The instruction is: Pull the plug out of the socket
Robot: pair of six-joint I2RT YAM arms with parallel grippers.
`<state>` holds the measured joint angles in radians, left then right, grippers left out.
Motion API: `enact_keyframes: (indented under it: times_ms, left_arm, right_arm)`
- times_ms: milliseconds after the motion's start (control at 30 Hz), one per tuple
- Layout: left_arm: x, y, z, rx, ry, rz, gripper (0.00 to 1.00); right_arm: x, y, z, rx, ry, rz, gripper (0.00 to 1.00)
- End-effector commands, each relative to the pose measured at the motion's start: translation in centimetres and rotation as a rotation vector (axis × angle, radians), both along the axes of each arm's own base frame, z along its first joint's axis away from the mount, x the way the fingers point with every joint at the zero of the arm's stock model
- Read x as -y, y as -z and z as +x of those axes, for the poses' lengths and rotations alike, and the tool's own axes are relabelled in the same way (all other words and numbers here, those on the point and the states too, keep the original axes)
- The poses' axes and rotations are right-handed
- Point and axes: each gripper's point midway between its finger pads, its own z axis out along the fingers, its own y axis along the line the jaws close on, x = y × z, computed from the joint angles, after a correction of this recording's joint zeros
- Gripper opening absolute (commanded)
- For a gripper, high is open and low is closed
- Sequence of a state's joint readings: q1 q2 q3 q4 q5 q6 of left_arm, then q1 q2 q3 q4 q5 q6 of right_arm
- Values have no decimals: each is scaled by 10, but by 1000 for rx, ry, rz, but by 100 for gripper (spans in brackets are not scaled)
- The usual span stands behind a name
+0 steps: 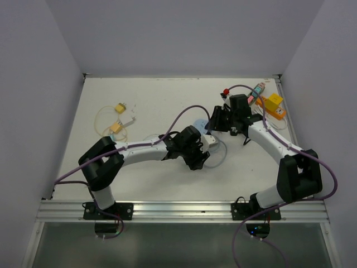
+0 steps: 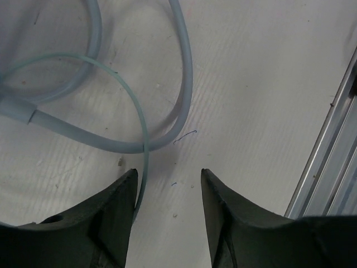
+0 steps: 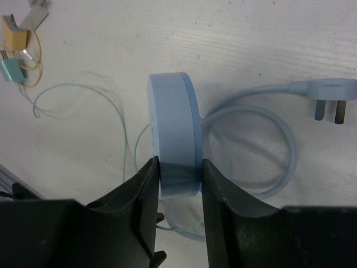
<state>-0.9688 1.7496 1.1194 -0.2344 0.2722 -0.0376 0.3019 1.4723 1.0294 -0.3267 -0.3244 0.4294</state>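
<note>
From above, the arms hide most of the socket (image 3: 172, 128); its lower rim is lost within the right gripper (image 3: 178, 165), which pinches this pale blue disc on edge. The plug (image 3: 329, 92) lies apart from the socket, pins bare, its cable (image 3: 287, 142) looping back beside it. The left gripper (image 2: 169, 174) stands spread, holding nothing

- The top external view sits high behind the arm bases and looks down over the whole table (image 1: 145, 95) from far off.
- The left wrist view looks down past the left gripper (image 2: 168, 174), very near the cable (image 2: 187, 84).
- The right wrist view looks down past the right gripper (image 3: 178, 162), close on the socket (image 3: 173, 123).
- All three views share that cable's loops.
</note>
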Motion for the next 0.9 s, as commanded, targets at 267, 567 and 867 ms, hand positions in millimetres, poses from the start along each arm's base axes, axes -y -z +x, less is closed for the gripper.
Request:
enact_keyframes:
  times_ms: [267,567,867]
  left_arm:
    - [-4,-10,2,67,33,27,0]
    - [-22,-111,11,244,-11,-124,0]
    - [-91,-180,34,332,-182,-271,0]
  right_arm:
    - [1,-13,7,70,14,3,0]
    - [17,6,7,43,83,-80,0]
    - [24,17,14,18,140,-109,0]
